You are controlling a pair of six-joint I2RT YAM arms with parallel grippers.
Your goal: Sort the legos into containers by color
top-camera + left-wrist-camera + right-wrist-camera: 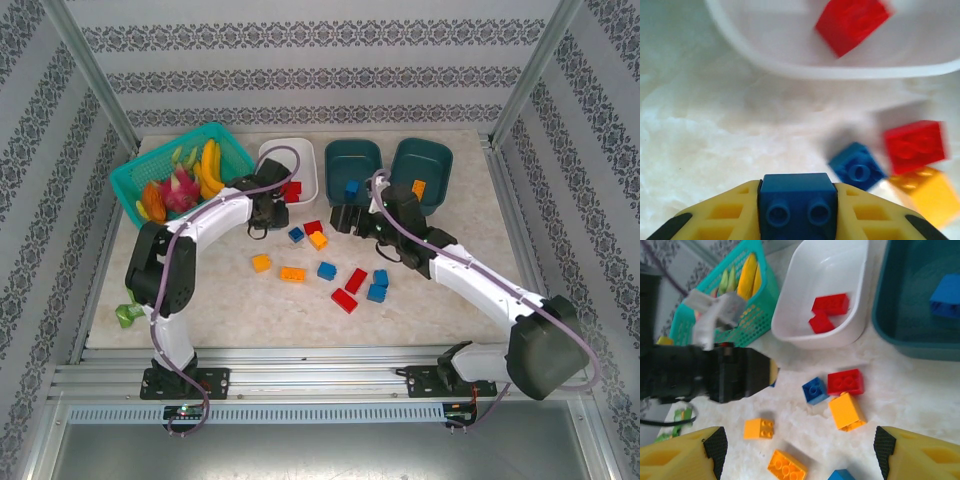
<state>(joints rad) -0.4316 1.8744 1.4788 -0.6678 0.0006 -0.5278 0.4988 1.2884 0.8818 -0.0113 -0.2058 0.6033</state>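
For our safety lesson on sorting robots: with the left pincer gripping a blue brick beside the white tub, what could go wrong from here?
1. The left pincer holds the blue brick beside the white tub, which contains red bricks; released here, it could land with the wrong colour.
2. The right pincer hangs open in front of the teal tub holding blue, so carrying the brick there may cause a collision.

white tub [840, 72] ahead, bare table [715, 150] left
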